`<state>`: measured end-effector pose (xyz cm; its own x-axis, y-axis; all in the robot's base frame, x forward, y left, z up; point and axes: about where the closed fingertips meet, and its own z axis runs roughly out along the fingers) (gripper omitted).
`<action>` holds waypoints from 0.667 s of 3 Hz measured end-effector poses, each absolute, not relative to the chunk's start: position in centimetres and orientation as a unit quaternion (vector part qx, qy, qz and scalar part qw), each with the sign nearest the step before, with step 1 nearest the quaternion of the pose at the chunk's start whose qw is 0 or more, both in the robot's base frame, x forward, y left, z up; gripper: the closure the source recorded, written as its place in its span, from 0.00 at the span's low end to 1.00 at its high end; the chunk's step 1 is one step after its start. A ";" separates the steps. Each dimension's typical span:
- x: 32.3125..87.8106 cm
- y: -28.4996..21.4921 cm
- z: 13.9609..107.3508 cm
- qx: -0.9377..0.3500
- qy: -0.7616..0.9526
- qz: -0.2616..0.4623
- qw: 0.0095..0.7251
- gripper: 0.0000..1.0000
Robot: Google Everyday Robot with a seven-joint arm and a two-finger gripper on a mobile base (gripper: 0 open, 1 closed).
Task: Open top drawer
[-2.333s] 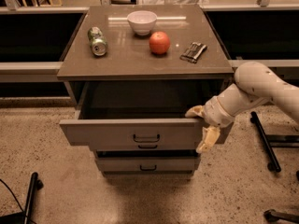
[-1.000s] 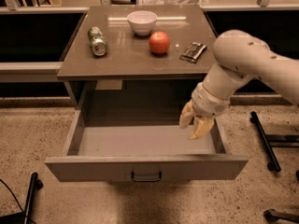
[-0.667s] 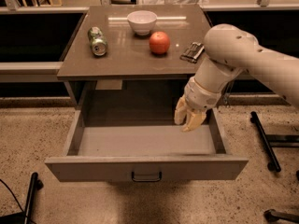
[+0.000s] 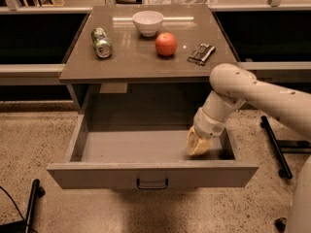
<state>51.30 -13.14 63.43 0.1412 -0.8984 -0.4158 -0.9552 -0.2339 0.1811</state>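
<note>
The top drawer [image 4: 97,174] stands pulled far out under the grey-brown cabinet top [image 4: 136,57]. Its flat front carries a small dark loop handle [image 4: 152,183], and the plain grey tray inside [image 4: 131,147] holds nothing. My gripper [image 4: 198,143] hangs from the white arm [image 4: 252,93] inside the drawer's right end, just behind the front panel and apart from the handle. The two lower drawers are hidden beneath the open one.
On the cabinet top lie a green can [image 4: 101,42] on its side, a white bowl [image 4: 148,22], an orange-red fruit [image 4: 166,44] and a small dark packet [image 4: 201,53]. Dark shelving flanks the cabinet. Black wheeled legs [image 4: 274,144] stand on the speckled floor at right.
The drawer went from partly open to pulled far out. The gripper left the front's right edge and now sits lower inside the tray.
</note>
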 end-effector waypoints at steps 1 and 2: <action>48.1 -12.8 60.2 -0.746 0.613 0.259 0.031 1.00; 44.8 -12.0 60.0 -0.747 0.596 0.294 0.000 1.00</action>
